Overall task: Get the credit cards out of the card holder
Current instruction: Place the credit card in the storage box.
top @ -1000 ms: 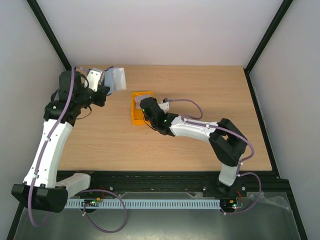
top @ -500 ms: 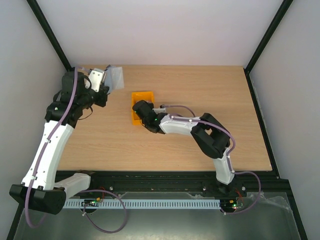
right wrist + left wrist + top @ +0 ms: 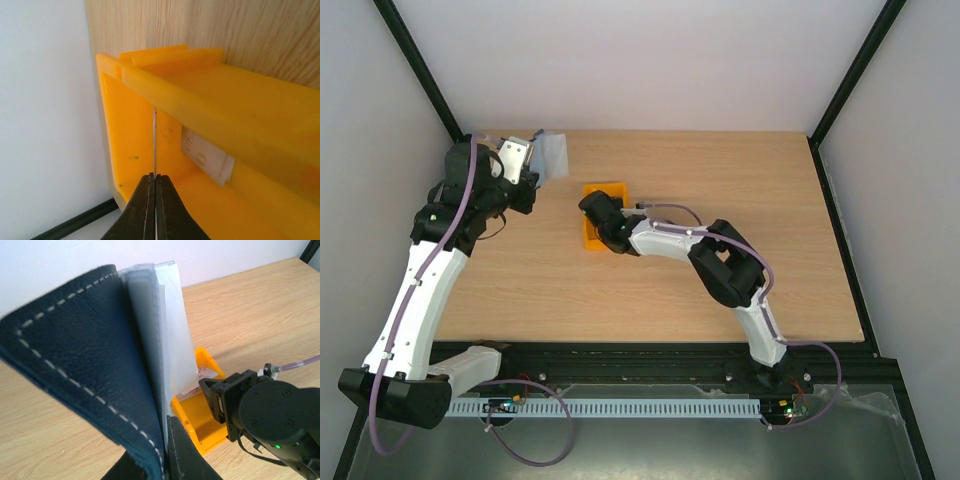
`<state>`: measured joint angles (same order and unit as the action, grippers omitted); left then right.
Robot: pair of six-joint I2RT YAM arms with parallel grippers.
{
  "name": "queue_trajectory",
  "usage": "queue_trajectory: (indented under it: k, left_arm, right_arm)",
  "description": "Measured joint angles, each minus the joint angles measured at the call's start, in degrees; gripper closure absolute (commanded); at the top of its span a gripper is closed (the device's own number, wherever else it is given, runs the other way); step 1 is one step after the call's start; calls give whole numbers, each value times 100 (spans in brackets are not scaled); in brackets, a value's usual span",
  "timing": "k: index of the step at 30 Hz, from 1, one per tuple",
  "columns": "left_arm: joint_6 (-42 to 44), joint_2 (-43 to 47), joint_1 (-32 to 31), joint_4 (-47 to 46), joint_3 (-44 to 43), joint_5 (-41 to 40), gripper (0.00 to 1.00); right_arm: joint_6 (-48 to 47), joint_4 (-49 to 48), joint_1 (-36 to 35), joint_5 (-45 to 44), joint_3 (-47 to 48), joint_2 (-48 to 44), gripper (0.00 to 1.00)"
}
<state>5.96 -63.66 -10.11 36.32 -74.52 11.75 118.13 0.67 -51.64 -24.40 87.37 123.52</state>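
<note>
My left gripper point(image 3: 528, 156) is shut on the card holder point(image 3: 552, 156) and holds it up at the table's far left. In the left wrist view the card holder point(image 3: 85, 355) is a navy stitched case spread open, with pale sleeves or credit cards point(image 3: 167, 330) standing in it; my black fingers show below it. My right gripper point(image 3: 593, 210) is inside the orange bin point(image 3: 590, 237). In the right wrist view it point(image 3: 155, 178) is shut on a thin pale credit card point(image 3: 154, 142), seen edge-on. Another whitish card point(image 3: 207, 160) lies in the bin, also in the left wrist view point(image 3: 209, 374).
The orange bin point(image 3: 125, 135) stands left of the table's middle, its walls close around my right fingers. The right gripper's black body point(image 3: 272, 415) sits at the bin's near side. White walls and black frame posts point(image 3: 420, 75) enclose the wooden table point(image 3: 740, 190).
My right gripper has moved left and turned, going deeper over the bin, with its elbow folding in. My left arm and the card holder have barely moved.
</note>
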Motion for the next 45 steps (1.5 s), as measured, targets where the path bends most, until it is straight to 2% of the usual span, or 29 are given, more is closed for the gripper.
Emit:
queue_trajectory:
  k: [13, 15, 18, 20, 25, 31, 35, 37, 38, 39, 41, 43, 45]
  left_arm:
    - [7, -37, -22, 0, 0, 4, 96]
    - [7, -52, -22, 0, 0, 4, 96]
    - [7, -83, -22, 0, 0, 4, 96]
    - [7, -105, -24, 0, 0, 9, 96]
    - [7, -157, -24, 0, 0, 28, 96]
    - [9, -197, -24, 2, 0, 68, 96]
    - [31, -210, -24, 11, 0, 155, 96]
    - [57, -214, -22, 46, -9, 297, 96]
    - [72, -219, -20, 81, -22, 400, 96]
    - [94, -227, -11, 131, -50, 525, 96]
    - [140, -269, 22, 264, -157, 885, 97]
    - [245, -317, 70, 437, -315, 1316, 98]
    - [424, -385, 129, 730, -586, 1904, 98]
  right_arm:
    - [63, 334, 216, -13, 476, 433, 97]
    - [63, 328, 219, -11, 505, 457, 87]
    - [63, 339, 234, 7, 507, 496, 65]
    - [39, 341, 254, 24, 509, 525, 56]
    - [-13, 317, 267, 28, 509, 529, 48]
    - [-402, 131, 267, 13, 481, 393, 47]
    - [-1690, -483, 267, -15, 337, -37, 43]
    - [-2793, -1097, 267, 7, 74, -509, 37]
    - [-3257, -1355, 267, 9, -48, -710, 30]
    - [-4164, -1888, 271, 90, -328, -1060, 26]
    - [-5547, -2605, 293, 205, -831, -1692, 24]
    - [-6662, -3104, 413, 551, -1346, -2361, 23]
    - [-7543, -3449, 737, 1342, -1895, -3051, 19]
